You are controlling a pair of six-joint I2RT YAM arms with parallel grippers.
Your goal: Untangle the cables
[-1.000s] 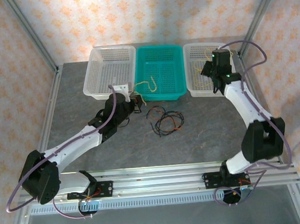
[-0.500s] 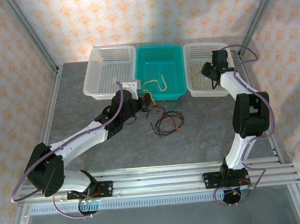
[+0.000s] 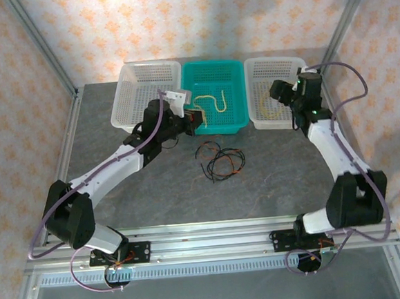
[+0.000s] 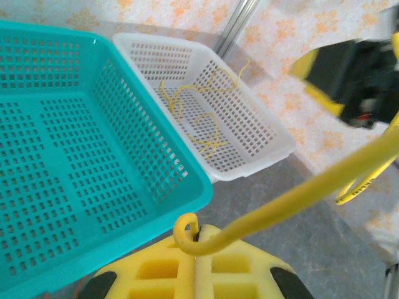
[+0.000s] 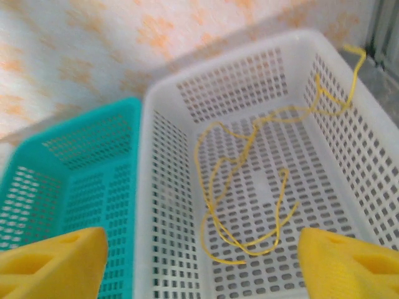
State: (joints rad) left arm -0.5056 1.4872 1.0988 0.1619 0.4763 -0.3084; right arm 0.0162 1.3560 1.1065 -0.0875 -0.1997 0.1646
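Observation:
My left gripper point(image 3: 196, 120) is shut on a thick yellow cable point(image 3: 215, 103) at the teal basket's point(image 3: 233, 84) near left corner; the cable curves out over that basket. In the left wrist view the pads point(image 4: 168, 261) pinch the hooked end of this yellow cable point(image 4: 293, 199). A tangle of black and orange cables point(image 3: 218, 162) lies on the table in front of the teal basket. My right gripper point(image 3: 281, 96) hangs open over the right white basket point(image 3: 274, 64). A thin yellow cable point(image 5: 249, 187) lies loose on that basket's floor, between and beyond the spread fingers point(image 5: 53, 265).
A left white basket point(image 3: 145, 74) stands beside the teal one at the back of the grey table point(image 3: 272, 185). Metal frame posts and patterned walls close in the back and sides. A rail runs along the near edge.
The right gripper has opened over the right white basket. My left gripper has moved away from the table tangle toward the teal basket, carrying its yellow cable.

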